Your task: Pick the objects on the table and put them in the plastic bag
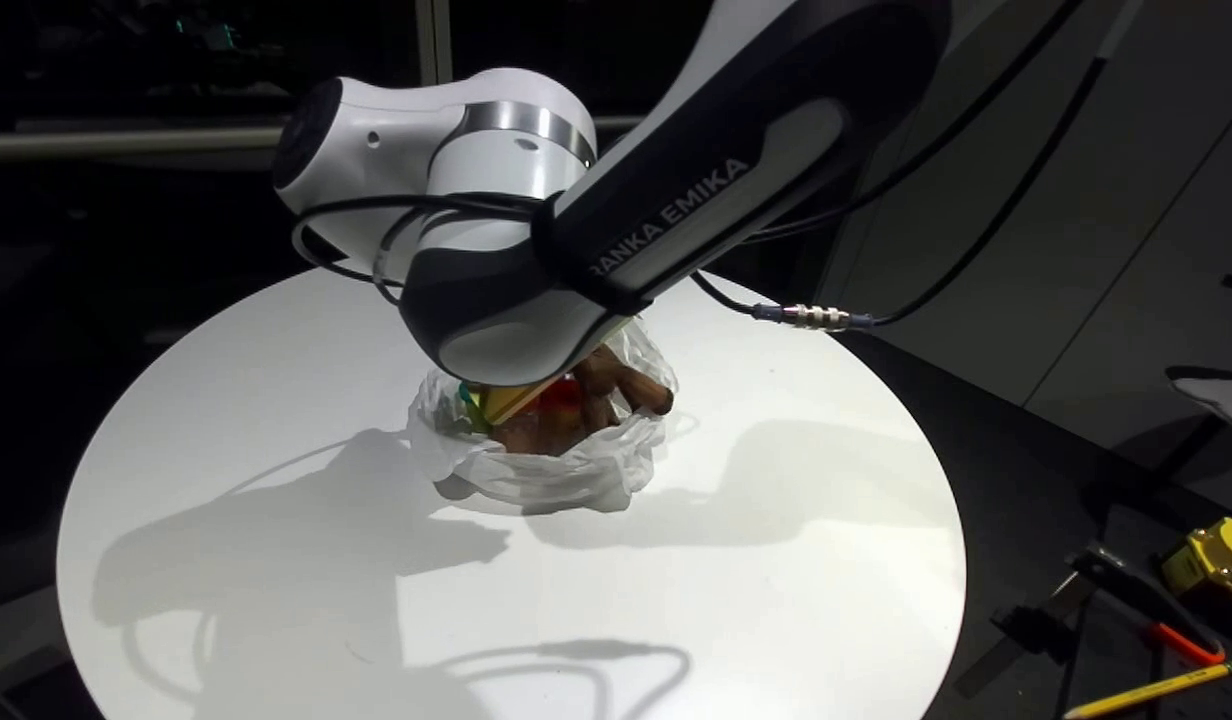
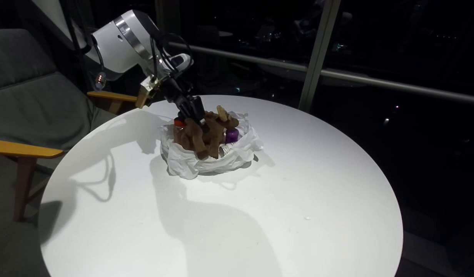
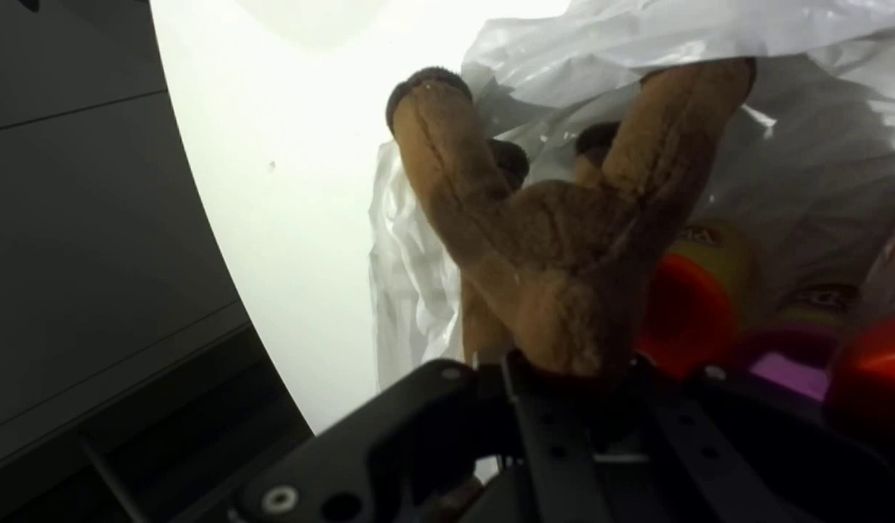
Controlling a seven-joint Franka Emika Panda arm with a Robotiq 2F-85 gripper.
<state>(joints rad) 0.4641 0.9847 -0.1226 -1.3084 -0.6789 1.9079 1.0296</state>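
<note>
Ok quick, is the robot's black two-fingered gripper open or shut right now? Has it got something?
Black gripper: closed, holding the brown, long-legged plush animal.

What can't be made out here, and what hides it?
In an exterior view: the gripper, hidden by the arm.
In the wrist view: the near end of the plush animal, partly covered by the fingers.
In both exterior views: the floor of the bag, behind its folds and the plush animal.
In the wrist view: a red toy, cut at the right edge.
In an exterior view: a yellow tool, cut at the right edge.
</note>
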